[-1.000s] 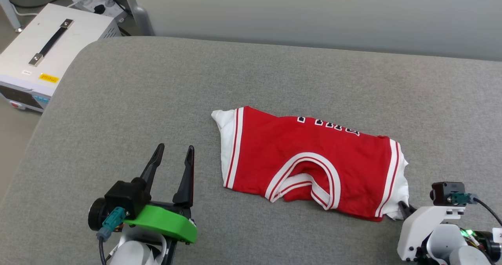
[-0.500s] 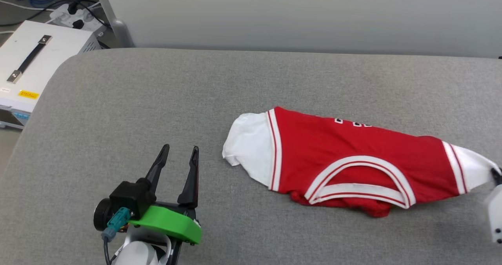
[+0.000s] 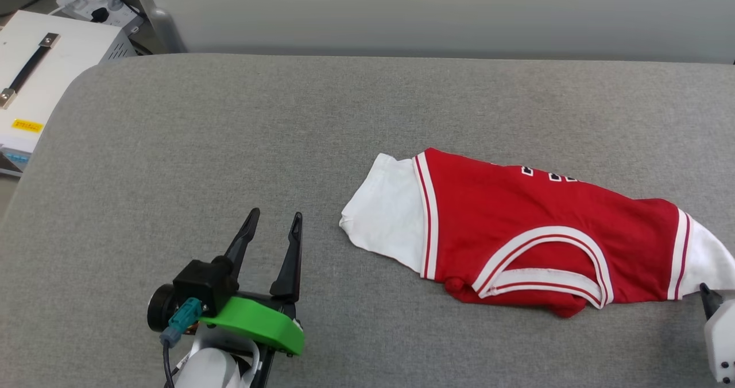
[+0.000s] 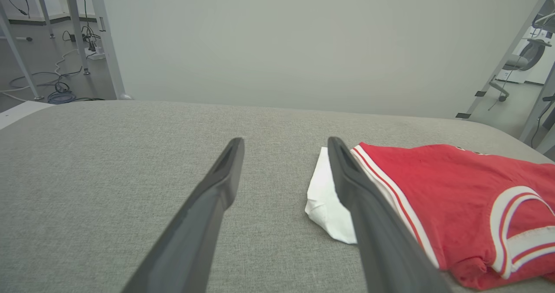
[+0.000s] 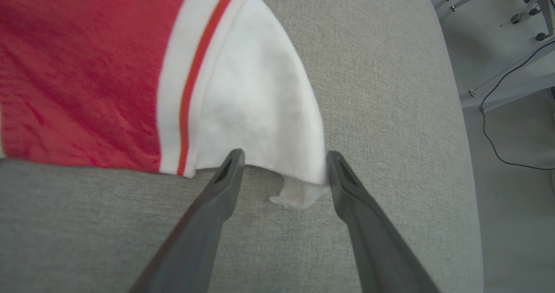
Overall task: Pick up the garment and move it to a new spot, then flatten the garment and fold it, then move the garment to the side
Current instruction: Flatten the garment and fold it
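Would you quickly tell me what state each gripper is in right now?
Left gripper: open, empty, beside the garment.
Right gripper: open, jaws either side of the garment's white edge, not gripping it.

I read garment [image 3: 534,227] lettering [image 3: 542,174] as fragments, rest rolled over far fold; one white sleeve runs off head view's right edge; right gripper [image 5: 285,156] mostly cut off there too, one fingertip [image 3: 706,293] showing; in left wrist view, left gripper [image 4: 285,140] finger covers part of other white sleeve
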{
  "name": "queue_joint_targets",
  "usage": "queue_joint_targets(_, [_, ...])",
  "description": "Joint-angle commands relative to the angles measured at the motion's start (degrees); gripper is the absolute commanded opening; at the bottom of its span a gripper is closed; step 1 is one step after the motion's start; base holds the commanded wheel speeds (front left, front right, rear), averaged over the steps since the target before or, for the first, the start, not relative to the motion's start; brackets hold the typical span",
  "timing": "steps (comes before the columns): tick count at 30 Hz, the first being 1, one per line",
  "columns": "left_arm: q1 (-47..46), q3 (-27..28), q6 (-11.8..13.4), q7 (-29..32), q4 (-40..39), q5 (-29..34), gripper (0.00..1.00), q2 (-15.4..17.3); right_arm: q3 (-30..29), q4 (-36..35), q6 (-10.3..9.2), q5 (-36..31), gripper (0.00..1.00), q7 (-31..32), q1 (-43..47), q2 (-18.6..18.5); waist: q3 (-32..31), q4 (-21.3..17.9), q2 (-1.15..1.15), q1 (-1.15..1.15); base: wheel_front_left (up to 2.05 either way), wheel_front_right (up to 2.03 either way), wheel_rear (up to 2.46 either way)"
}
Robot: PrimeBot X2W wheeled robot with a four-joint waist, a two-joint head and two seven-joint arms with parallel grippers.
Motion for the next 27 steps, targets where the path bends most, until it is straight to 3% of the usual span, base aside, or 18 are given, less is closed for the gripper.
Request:
queue_joint_targets(1, [-0.93, -0.23, -0.17, -0.33, 0.4, 0.22, 1.0, 0.03, -0.37, 0.43, -0.04, 0.46, 1.0, -1.01, -0.59, 0.64, -0.4, -0.39, 0.0, 0.0, 0.0, 0.0, 0.0])
queue_joint_targets(7, [-0.57, -0.45, -0.17, -0.33, 1.19, 0.13, 1.0, 0.02, -2.98, -1.23, -0.04, 1.51, 1.0, -6.27, -0.27, 5.24, -2.14, -2.12, 0.0, 0.0, 0.0, 0.0, 0.0])
queue_joint_targets(19, [2.29, 0.19, -0.17, -0.33, 1.43, -1.47, 1.0, -0.38, -4.99, -15.41, -0.04, 7.7, 1.0, -18.62, 5.23, 17.99, -3.48, -5.92, 0.0, 0.0, 0.0, 0.0, 0.0])
queue_joint_targets(25, [0.17, -1.89, -0.17, -0.06, 3.25, -3.02, 1.0, -0.35, -5.06, -19.66, -0.04, 8.69, 1.0, -19.6, 6.45, 20.02, -1.42, -7.38, 0.0, 0.0, 0.0, 0.0, 0.0])
queue_joint_targets(27, [-2.06, -3.61, -0.17, 2.6, 4.85, -2.9, 1.0, 0.66, -5.18, -20.64, -0.04, 8.87, 1.0, -19.39, 6.26, 20.03, -0.35, -7.78, 0.0, 0.0, 0.0, 0.0, 0.0])
